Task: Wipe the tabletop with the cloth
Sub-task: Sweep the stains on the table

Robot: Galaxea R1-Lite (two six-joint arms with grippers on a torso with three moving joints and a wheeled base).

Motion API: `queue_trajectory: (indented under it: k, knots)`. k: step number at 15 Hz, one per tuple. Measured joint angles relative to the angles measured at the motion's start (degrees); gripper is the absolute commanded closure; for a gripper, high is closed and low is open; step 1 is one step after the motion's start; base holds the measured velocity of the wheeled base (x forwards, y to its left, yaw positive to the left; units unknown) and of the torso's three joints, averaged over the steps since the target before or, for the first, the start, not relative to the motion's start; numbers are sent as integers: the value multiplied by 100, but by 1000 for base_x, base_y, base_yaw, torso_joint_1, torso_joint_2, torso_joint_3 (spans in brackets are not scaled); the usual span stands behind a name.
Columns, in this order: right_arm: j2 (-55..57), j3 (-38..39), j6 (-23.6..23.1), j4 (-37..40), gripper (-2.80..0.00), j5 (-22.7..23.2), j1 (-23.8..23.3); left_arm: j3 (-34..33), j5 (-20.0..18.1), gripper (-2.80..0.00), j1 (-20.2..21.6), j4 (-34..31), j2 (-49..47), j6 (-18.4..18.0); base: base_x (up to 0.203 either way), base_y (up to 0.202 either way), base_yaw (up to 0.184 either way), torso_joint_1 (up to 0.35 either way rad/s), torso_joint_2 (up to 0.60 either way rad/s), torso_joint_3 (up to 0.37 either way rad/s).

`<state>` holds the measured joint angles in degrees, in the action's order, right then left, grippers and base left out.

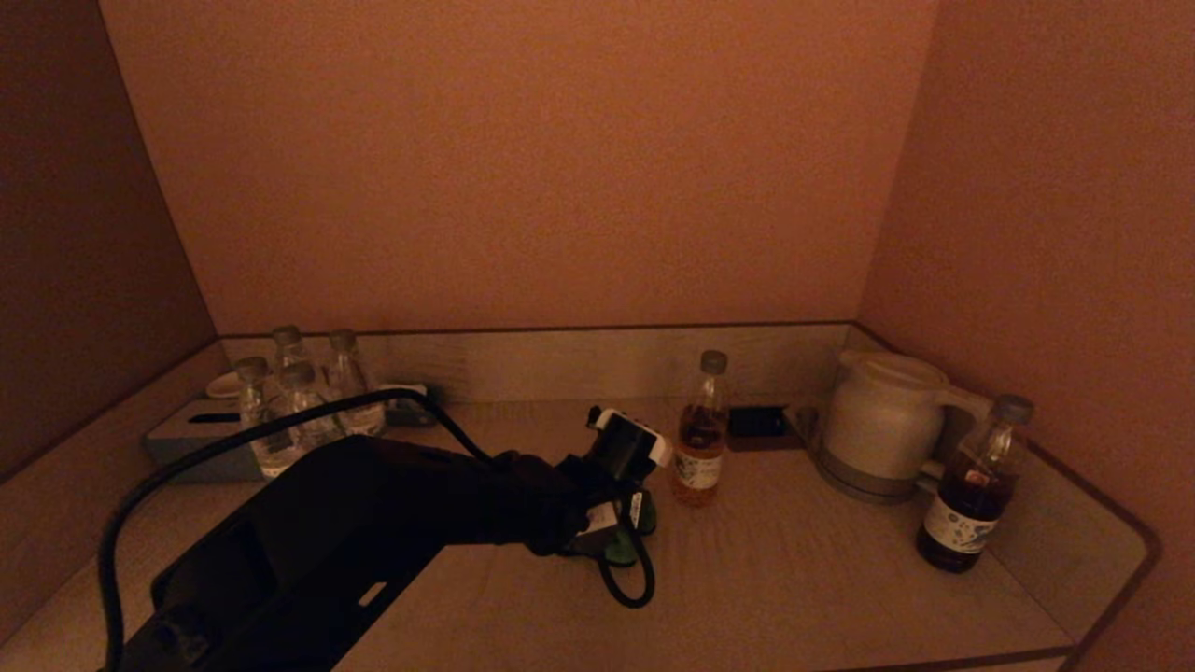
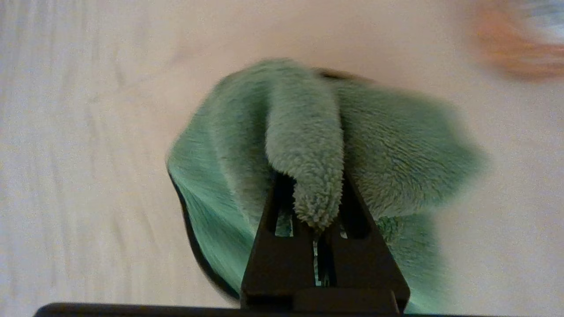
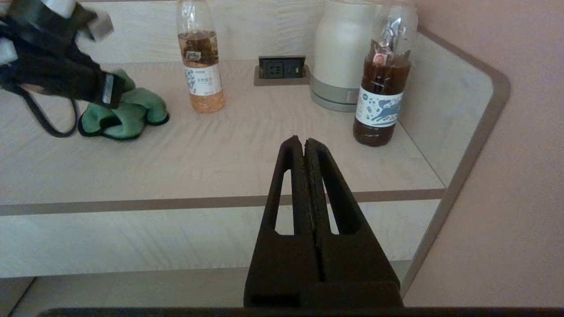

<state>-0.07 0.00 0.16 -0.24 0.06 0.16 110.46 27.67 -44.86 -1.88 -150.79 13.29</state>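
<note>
beside cloth (image 3: pixel 125 114), half-full tea bottle (image 3: pixel 200 61)

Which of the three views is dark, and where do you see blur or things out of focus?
Head view: dim and reddish, the cloth barely shows under the left gripper. Left wrist view: bright; the cloth's far edge and an orange shape at the corner are blurred. Right wrist view: evenly lit, the tabletop is sharp, but the left arm is smeared; the right gripper is sharp.

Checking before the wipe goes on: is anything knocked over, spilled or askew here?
Nothing stands out. The left gripper pinches the rumpled green microfibre cloth on the wood-grain tabletop; the pale-orange drink bottle beside it stands upright.
</note>
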Motion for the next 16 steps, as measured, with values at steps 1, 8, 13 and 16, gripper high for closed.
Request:
queue_trajectory:
  k: [1,8,13,16]
  knots:
    - [0,0,0,-2,0,1,0,71,0,0,60,6,-121,-1,0,0,0,0,0,0]
    - [0,0,2,6,0,1,0,-413,209,0,872,-13,-162,196,0,0,0,0,0,0]
    - [0,0,0,3,0,2,5,-2300,325,0,1201,307,790,313,0,0,0,0,0,0]
    - [0,0,2,3,0,1,0,-3828,496,0,1217,718,1543,342,0,0,0,0,0,0]
